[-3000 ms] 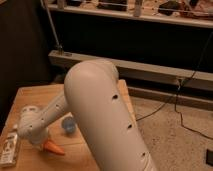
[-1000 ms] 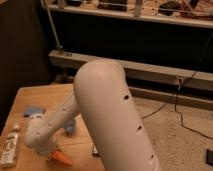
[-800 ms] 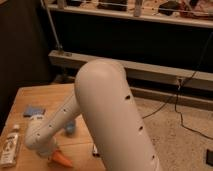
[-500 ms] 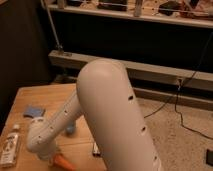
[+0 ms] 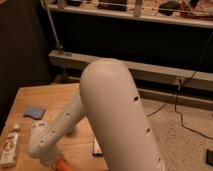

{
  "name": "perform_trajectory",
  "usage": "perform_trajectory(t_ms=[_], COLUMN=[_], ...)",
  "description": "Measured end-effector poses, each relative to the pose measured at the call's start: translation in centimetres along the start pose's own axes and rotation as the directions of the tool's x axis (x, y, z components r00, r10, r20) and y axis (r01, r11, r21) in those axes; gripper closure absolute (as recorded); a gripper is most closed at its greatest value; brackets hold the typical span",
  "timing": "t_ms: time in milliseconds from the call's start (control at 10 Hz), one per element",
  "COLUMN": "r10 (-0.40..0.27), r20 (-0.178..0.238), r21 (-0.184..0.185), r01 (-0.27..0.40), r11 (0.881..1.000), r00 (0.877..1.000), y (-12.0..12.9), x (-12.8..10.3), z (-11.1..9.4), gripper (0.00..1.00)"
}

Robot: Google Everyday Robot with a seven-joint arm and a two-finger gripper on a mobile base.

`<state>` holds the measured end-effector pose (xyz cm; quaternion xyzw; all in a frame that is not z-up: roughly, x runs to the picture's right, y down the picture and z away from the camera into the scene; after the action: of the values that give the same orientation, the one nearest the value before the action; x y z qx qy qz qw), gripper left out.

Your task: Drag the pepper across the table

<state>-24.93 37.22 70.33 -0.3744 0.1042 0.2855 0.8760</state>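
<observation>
Hand [image 5: 48,161] hidden behind arm; pepper [image 5: 63,165] cut by bottom edge.

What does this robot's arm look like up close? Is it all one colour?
Yes: the arm is smooth, rounded, off-white, tube-like, with small dark holes dotted along it. It narrows towards the gripper low over the table, near the orange pepper. No cables or markings show.

My robot's thick white arm [image 5: 117,117] filled the middle of the camera view, its perforated upper segment slanting up from the lower right. The slimmer white forearm [image 5: 60,131] reached down-left, low at the bottom edge. There the two-finger gripper [image 5: 50,161], largely hidden beneath the wrist, was clamped on the pepper.
</observation>
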Motion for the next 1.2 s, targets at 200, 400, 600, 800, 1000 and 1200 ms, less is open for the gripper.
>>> perform_trajectory(t_ms=[200,400,600,800,1000,1200], r10=[0.013,0.019,0.021,0.010,-0.005,-0.036], r20=[-0.010,-0.023,-0.042,-0.064,-0.082,-0.108], r21=[-0.005,-0.014,-0.027,-0.039,-0.049,-0.059], r01=[-0.013,-0.020,-0.022,-0.013,0.001,0.030], r11=[1.000,1.000,0.999,0.999,0.999,0.998], r00=[1.000,1.000,0.999,0.998,0.997,0.994], y=[0.4,0.8,1.4,1.8,2.3,2.8], x=[1.0,1.9,2.8,3.6,4.2,5.2], z=[-0.2,-0.2,-0.1,0.3,0.5,0.5], gripper=[0.62,0.62,0.62,0.62,0.62,0.61])
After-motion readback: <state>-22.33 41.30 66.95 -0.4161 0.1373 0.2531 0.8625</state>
